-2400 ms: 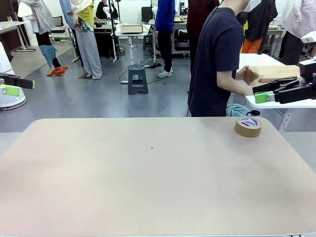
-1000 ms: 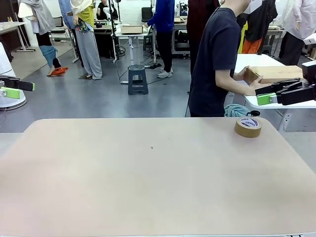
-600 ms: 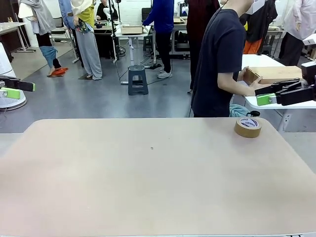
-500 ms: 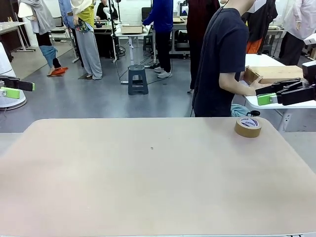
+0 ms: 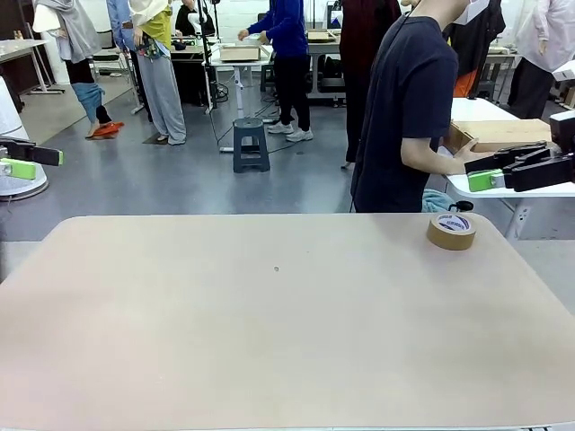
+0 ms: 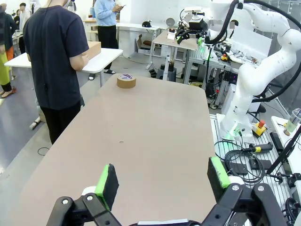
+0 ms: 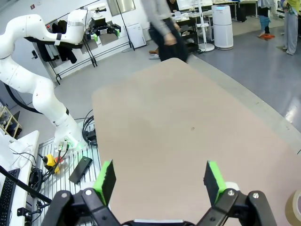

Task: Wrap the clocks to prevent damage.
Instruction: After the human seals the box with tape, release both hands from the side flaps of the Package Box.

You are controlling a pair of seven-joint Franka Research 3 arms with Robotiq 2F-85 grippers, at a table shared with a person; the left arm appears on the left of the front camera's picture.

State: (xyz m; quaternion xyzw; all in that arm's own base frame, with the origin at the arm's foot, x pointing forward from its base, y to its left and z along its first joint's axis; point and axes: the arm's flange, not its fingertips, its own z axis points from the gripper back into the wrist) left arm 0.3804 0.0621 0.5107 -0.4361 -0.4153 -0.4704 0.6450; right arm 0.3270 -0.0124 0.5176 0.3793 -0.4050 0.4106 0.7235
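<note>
work surface: beige table (image 5: 269, 332) with rounded corners, matte top. one roll of brown packing tape (image 5: 451, 231) lies flat on it near the far right corner, hole facing up, printed label on the core. a small dark speck (image 5: 276, 268) marks the top near centre.

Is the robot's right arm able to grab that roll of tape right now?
Probably yes. The roll of tape sits alone near the table's far right corner, nothing around it, and the right gripper hangs open high above and behind it.

Tape roll (image 7: 296, 207) cut by frame edge
</note>
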